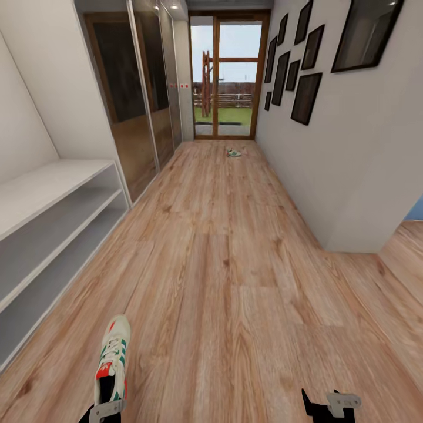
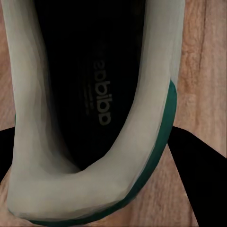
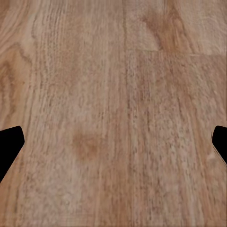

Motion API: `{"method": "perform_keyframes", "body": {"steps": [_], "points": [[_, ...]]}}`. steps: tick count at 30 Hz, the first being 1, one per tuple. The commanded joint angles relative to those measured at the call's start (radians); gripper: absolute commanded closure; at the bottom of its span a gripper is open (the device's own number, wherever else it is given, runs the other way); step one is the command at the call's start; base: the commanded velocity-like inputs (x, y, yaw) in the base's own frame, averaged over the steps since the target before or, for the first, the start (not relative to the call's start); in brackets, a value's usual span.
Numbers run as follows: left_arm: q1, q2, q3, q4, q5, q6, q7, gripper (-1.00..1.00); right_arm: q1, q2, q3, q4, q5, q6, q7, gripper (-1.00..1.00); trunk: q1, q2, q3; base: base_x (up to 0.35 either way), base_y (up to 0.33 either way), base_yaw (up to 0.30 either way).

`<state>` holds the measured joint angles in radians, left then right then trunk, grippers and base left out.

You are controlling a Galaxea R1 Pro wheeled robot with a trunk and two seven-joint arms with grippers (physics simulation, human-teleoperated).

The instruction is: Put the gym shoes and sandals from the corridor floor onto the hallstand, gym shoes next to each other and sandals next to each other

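Nearest to the robot, at about 7 o'clock in the head view, the left gripper [image 1: 106, 410] is holding one gym shoe [image 1: 113, 367] by its heel end, with the toe pointing away down the corridor. In the left wrist view the heel collar of this white sneaker [image 2: 90, 189], with its green trim and dark inside, is sitting between the two dark fingers [image 2: 198, 165], so the left hand is judged to be closed on the shoe. The heel is probably chosen because its stiff rim is giving a firm place to pinch. Whether the shoe is already lifted or resting on the corridor floor [image 1: 235, 282] cannot be told from these pictures.

At about 5 o'clock the right gripper [image 1: 330, 405] is carrying nothing. In the right wrist view its fingers [image 3: 9, 142] are standing wide apart at the two edges, with bare wood planks between them, so this hand is open and free for another shoe.

Further out, at 9 to 10 o'clock, the hallstand [image 1: 53, 194] is standing along the left wall, its white top and two open shelves bearing no shoes yet.

Far away, near 12 o'clock, the second gym shoe [image 1: 234, 153] is lying on the floor just before the glass door [image 1: 228, 76]. On the right wall, around 1 o'clock, dark picture frames [image 1: 305, 97] are hanging.
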<state>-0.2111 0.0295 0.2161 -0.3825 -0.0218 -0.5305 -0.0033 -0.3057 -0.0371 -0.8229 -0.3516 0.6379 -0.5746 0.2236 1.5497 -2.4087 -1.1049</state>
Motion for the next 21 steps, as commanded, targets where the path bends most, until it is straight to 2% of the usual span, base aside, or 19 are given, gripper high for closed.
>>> {"method": "perform_keyframes", "body": {"steps": [1, 21], "points": [[-0.001, 0.0, 0.003, 0.001, -0.002, -0.003, -0.001, 1.0, -0.001, 0.0, -0.009, 0.0, 0.003, -0.004, 0.008, -1.0, 0.0, 0.0, 0.001, 0.336, 0.0, 0.0], [-0.001, 0.0, 0.003, 0.001, -0.006, -0.003, -0.001, 1.0, 0.0, 0.0, -0.009, 0.0, 0.003, -0.004, 0.008, -1.0, 0.0, 0.0, 0.028, 0.335, 0.0, 0.0]]}}
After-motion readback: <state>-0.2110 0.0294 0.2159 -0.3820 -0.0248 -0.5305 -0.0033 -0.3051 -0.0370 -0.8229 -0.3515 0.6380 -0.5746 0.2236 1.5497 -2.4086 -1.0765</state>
